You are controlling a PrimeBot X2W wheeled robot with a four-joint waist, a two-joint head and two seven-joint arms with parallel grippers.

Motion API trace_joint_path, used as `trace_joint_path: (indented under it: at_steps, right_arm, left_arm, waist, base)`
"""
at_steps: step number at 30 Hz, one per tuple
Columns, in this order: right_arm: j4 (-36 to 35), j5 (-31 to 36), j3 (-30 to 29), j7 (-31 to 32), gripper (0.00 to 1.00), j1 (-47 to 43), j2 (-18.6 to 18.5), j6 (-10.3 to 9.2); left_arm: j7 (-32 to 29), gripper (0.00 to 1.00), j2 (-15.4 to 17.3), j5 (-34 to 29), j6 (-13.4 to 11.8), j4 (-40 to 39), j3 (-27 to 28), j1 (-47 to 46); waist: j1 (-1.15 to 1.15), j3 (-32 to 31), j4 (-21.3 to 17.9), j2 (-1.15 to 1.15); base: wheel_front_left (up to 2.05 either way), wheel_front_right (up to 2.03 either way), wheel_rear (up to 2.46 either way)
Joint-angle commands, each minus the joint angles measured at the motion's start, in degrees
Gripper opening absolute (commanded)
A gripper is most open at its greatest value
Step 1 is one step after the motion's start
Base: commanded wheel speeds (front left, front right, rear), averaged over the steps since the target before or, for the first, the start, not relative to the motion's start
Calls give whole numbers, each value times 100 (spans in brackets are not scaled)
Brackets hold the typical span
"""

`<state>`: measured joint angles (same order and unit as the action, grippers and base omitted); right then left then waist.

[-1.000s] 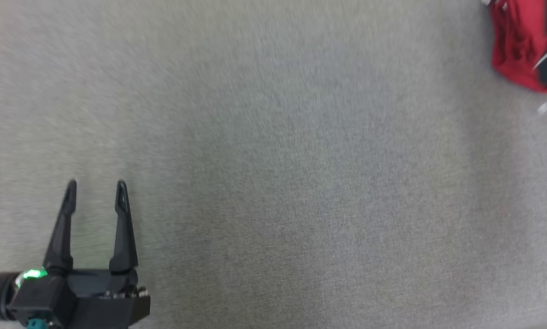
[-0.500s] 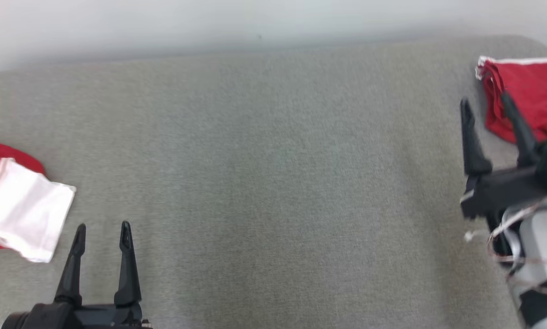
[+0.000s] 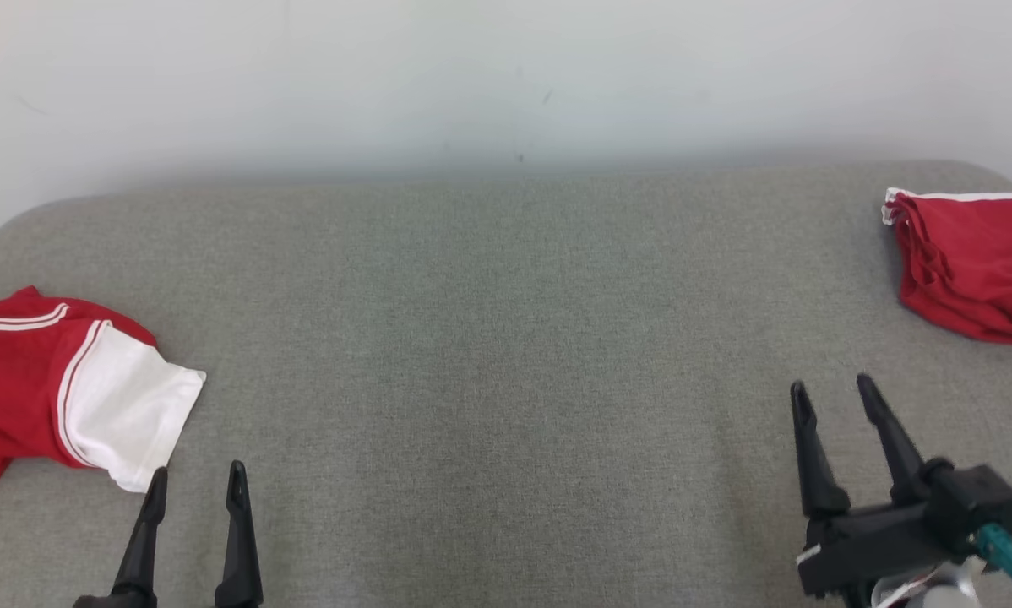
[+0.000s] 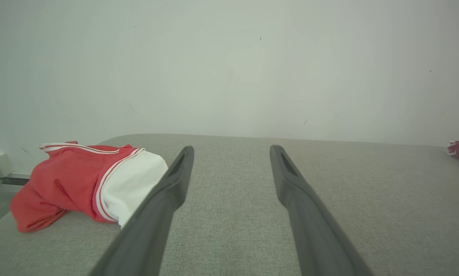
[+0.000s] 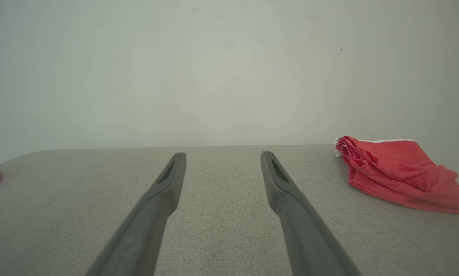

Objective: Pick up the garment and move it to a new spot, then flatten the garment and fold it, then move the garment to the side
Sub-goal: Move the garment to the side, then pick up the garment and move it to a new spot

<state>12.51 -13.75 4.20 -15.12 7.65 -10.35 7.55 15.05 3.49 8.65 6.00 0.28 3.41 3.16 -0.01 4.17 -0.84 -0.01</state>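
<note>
Plainly, both tools are empty and spread wide. In the head view the left tool [image 3: 197, 469] rises from the bottom edge at 7 o'clock. Its two dark fingers are well parted, point toward 12, and have nothing between them. The right tool [image 3: 832, 382] sits at 4 o'clock, its fingers leaning slightly toward 11. It is just as wide open and grips nothing. Both hang over bare grey counter [image 3: 506, 338].

The shirt [image 3: 41, 397], red with a white sleeve and thin white stripes, lies crumpled on the counter at 9 o'clock and runs off the left edge of the head view. Its white sleeve end lies just beside the left tool's outer fingertip, toward 10 o'clock from it. Whether the two touch I cannot tell. In the left wrist view the shirt [image 4: 72, 180] lies at 9 o'clock, partly behind the left finger of that tool [image 4: 231, 147].

A second red garment [image 3: 971, 270], with a white edge and seemingly folded, lies at 2 o'clock near the counter's far right corner, well apart from the right tool. The right wrist view shows it [image 5: 398, 176] at 3 o'clock, wrinkled and flat, clear of that tool [image 5: 223, 153].

A pale wall [image 3: 506, 76] stands behind the counter at 12 o'clock.
</note>
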Motion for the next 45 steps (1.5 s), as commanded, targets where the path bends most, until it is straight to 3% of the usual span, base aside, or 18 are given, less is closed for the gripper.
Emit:
trace_joint_path:
  at_steps: [1,15,45]
  right_arm:
    - [-78,55,-4,8,100,-177,88,-15]
    - [-429,179,-146,5,100,-1183,523,-15]
    - [-330,198,-326,3,100,-1386,619,-15]
  left_arm:
    - [17,100,-20,-34,2,35,11,99]
    - [17,100,-30,-51,48,275,42,350]
    - [17,100,93,-33,127,497,-64,293]
  waist:
    - [1,-146,35,1]
    - [1,-510,44,1]
    - [1,-655,105,1]
  base:
    - [0,0,0]
    - [0,0,0]
    - [0,0,0]
